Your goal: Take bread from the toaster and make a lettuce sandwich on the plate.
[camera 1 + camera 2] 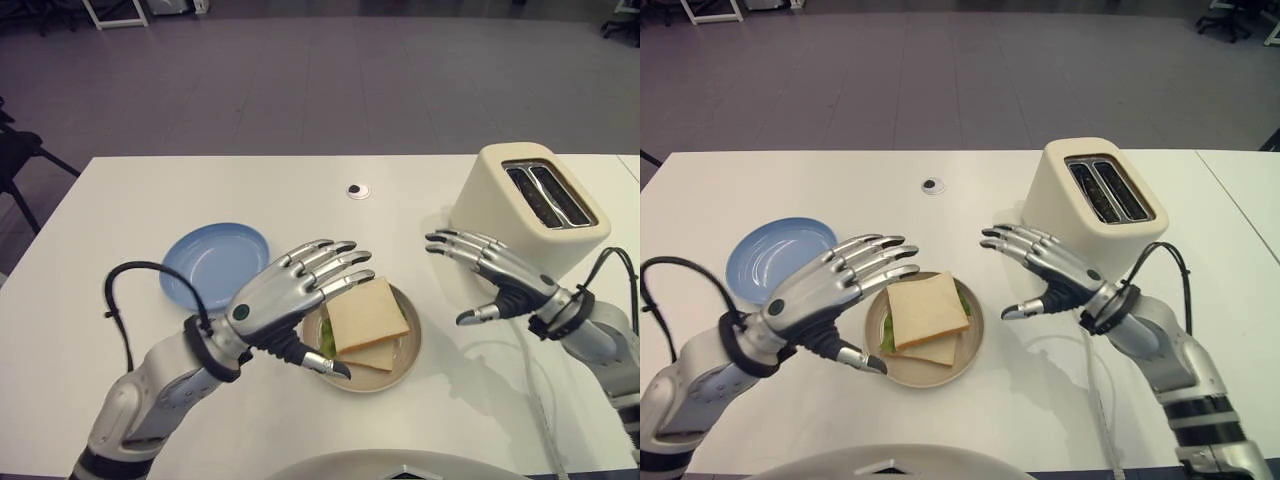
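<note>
Right eye view: stacked lettuce sandwich point(927, 320) on tan plate point(971, 350).

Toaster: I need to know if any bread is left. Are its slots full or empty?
Empty, it seems: the toaster shows two dark slots, with no slice sticking out.

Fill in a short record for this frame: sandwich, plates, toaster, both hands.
sandwich: two bread slices stacked with lettuce between them, on the tan plate
blue plate: left of and behind the tan plate
toaster: upright at the right rear of the table, no bread sticking out of its slots
left hand: open, holding nothing, at the tan plate's left edge
right hand: open, holding nothing, between tan plate and toaster
task state: sandwich looks assembled
</note>
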You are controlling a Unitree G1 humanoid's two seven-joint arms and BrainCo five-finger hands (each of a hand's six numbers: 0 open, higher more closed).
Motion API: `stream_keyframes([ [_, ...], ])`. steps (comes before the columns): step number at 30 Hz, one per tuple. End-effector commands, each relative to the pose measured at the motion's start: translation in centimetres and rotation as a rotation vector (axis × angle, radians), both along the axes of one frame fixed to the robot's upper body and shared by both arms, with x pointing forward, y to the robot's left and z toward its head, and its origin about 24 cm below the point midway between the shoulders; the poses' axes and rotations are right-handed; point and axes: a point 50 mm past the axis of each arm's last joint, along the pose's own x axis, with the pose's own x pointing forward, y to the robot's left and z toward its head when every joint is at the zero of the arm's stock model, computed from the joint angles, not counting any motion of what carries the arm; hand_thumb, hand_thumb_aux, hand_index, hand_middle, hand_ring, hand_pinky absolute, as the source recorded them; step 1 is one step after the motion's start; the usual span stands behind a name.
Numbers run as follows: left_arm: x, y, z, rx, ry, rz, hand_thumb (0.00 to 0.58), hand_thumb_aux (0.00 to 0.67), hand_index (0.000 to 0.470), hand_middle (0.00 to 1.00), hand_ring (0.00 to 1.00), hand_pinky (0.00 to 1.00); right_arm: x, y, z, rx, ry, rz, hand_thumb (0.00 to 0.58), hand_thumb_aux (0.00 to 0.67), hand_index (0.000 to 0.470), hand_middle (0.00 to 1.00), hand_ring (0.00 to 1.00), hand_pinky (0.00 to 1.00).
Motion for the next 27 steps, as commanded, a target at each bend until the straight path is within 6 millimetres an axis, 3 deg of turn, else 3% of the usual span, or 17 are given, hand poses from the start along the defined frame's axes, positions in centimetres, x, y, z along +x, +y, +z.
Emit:
stream_keyframes([
  [1, -4.0, 2.6, -3.3, 0.191, 0.36, -0.023, 0.58, 0.67, 0.47, 1.0, 1.0, 1.0, -5.3, 0.4, -1.6, -0.161, 0.24, 0.199, 0.58, 0.67, 0.47, 1.0, 1.0, 1.0],
  [2, -4.7, 3.1, -4.0, 0.257, 0.419, -0.021, 0.58, 0.67, 0.47, 1.0, 1.0, 1.0, -6.1, 0.5, -1.9, -0.194, 0.272, 0.219, 0.563, 0.554, 0.389, 1.0, 1.0, 1.0],
  [5, -6.5, 3.4, -5.7, 0.375, 0.555, -0.059, 0.58, 0.67, 0.47, 1.0, 1.0, 1.0, -7.4, 1.0, -3.0, -0.251, 0.329, 0.253, 0.58, 0.67, 0.47, 1.0, 1.0, 1.0],
  [8, -7.6, 3.0, -7.5, 0.44, 0.674, -0.106, 0.58, 0.67, 0.47, 1.0, 1.0, 1.0, -8.1, 1.8, -4.5, -0.336, 0.343, 0.262, 0.58, 0.67, 0.47, 1.0, 1.0, 1.0],
  [14, -5.8, 1.0, -11.4, 0.483, 0.549, -0.077, 0.58, 0.67, 0.47, 1.0, 1.0, 1.0, -8.7, 3.3, -9.3, -0.44, 0.383, 0.124, 0.58, 0.67, 0.47, 1.0, 1.0, 1.0],
  [17, -5.5, 0.6, -12.7, 0.495, 0.521, -0.049, 0.58, 0.67, 0.47, 1.0, 1.0, 1.0, -9.2, 3.6, -10.4, -0.419, 0.42, 0.092, 0.58, 0.67, 0.47, 1.0, 1.0, 1.0],
  [19, -5.2, 0.3, -13.2, 0.489, 0.505, -0.035, 0.58, 0.67, 0.47, 1.0, 1.0, 1.0, -9.1, 4.0, -10.7, -0.38, 0.439, 0.1, 0.553, 0.525, 0.369, 1.0, 1.0, 1.0],
  [24, -2.6, -0.5, -13.9, 0.425, 0.461, 0.008, 0.58, 0.67, 0.47, 1.0, 1.0, 1.0, -6.9, 5.5, -11.1, -0.22, 0.477, 0.033, 0.536, 0.486, 0.341, 1.0, 1.0, 1.0],
  [27, -0.1, -1.0, -13.7, 0.392, 0.405, 0.052, 0.58, 0.67, 0.47, 1.0, 1.0, 1.0, -4.9, 5.6, -11.0, -0.198, 0.456, -0.025, 0.569, 0.578, 0.405, 1.0, 1.0, 1.0],
])
